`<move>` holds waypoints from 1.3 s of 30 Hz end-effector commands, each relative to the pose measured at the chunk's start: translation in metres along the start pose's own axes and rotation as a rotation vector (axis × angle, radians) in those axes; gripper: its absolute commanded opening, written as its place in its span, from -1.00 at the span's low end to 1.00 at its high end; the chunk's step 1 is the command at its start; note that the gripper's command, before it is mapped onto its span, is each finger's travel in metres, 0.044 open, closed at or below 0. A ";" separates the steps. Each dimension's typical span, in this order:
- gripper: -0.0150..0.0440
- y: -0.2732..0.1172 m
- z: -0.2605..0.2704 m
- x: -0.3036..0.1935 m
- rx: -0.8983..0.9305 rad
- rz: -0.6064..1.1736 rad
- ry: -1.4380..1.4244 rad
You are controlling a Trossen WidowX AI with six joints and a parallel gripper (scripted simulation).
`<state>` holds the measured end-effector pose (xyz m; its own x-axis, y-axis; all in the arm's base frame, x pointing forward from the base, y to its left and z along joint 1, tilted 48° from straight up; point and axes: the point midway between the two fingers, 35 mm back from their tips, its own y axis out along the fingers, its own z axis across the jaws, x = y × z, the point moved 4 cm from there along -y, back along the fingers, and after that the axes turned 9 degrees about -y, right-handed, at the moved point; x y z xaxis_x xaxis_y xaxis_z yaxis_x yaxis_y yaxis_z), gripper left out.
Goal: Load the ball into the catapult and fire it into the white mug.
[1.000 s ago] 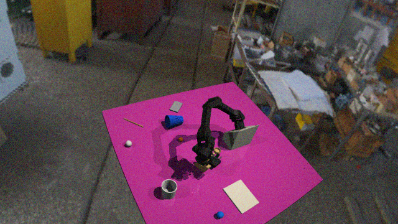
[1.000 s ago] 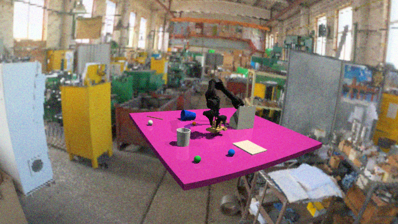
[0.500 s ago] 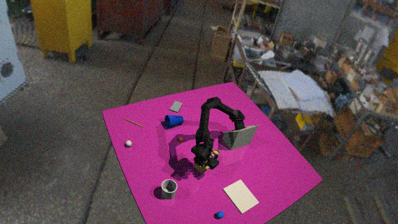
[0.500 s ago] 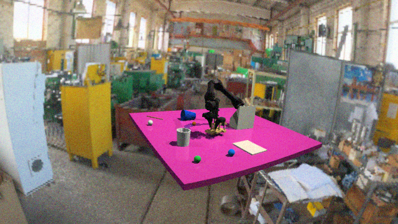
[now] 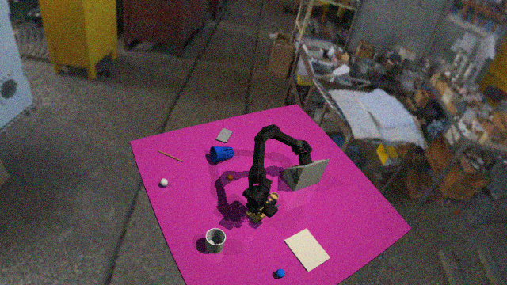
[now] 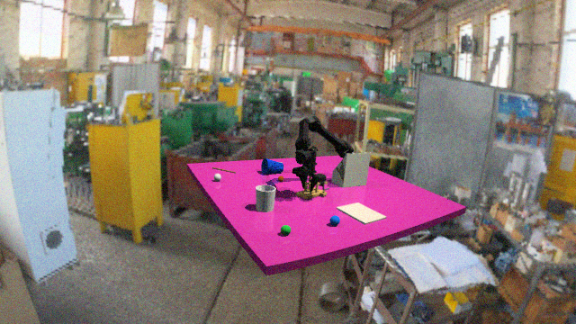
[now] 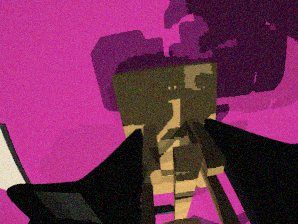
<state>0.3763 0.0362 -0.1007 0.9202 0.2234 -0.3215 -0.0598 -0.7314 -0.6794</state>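
The top and exterior views looked down across the pink table (image 5: 348,222) (image 6: 405,202) from outside, the first more steeply. The wrist view faced the catapult (image 5: 255,216) (image 6: 310,193) (image 7: 165,100) closely.

Left of the glossy magenta square bench (image 5: 348,222) (image 6: 382,234), a yellow metal cabinet (image 5: 73,36) (image 6: 112,175) stands on grey concrete floor (image 5: 79,138) (image 6: 148,270).
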 end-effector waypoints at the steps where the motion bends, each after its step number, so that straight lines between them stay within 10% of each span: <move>1: -0.49 0.000 0.000 0.000 0.000 0.000 0.000; 6: -0.49 0.000 0.000 0.000 0.000 0.000 0.000; 23: 1.00 -0.023 0.000 0.003 0.004 -0.002 -0.001; 28: 1.00 -0.097 0.001 0.000 0.007 0.000 -0.002; 39: 1.00 -0.095 0.002 -0.002 -0.001 -0.007 -0.001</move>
<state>0.3803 0.1010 -0.0447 0.9146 0.2312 -0.3316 -0.0612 -0.7317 -0.6789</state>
